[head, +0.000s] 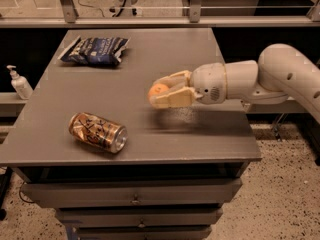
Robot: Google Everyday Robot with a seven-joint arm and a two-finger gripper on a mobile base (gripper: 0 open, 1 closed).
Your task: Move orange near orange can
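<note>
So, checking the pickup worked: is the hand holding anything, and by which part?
Yes: the hand, hovering over the table, grips the orange on opposite sides between its two fingers.

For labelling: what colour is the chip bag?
Chip bag: dark blue, camera view. Gripper holds orange above table.

Above the middle of the grey table, the cream gripper on its white arm clasps the bright orange, the orange can gleams copper with dark and white markings, and the chip bag is dark blue.
</note>
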